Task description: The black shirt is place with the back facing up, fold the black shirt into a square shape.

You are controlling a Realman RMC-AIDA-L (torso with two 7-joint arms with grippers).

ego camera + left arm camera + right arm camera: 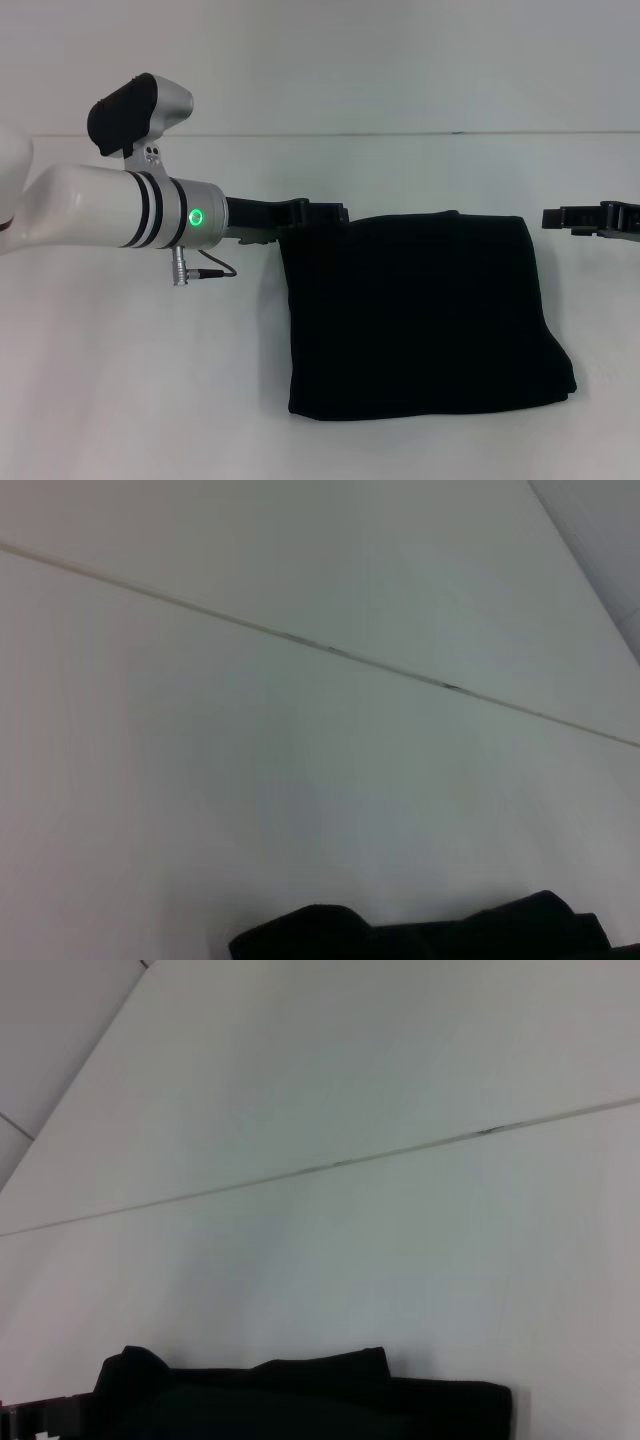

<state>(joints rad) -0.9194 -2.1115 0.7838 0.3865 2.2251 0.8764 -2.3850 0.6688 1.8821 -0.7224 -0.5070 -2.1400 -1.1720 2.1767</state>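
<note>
- Overall, the work surface is a plain white table (120,400), and a thin seam line (400,133) runs across its top.
- The black shirt (425,315) lies flat on the table right of centre, folded into a roughly square block whose near right corner flares out slightly.
- The left gripper (325,212) reaches in from the left on a white arm (90,205) with a green light (197,216); its tip sits at the far left corner of the shirt. Whether it grips the cloth, or is clenched or released, cannot be told.
- The right gripper (555,217) hangs just beside the far right corner of the shirt, apart from it; only its black tip shows at the frame edge, and its state cannot be told either.
- Only the head view shows the arms and the whole shirt.
- The left wrist view shows bare table, the seam and a dark sliver of shirt (430,935).
- The right wrist view shows the same seam and a wider strip of shirt (300,1395) with a bumpy edge.
</note>
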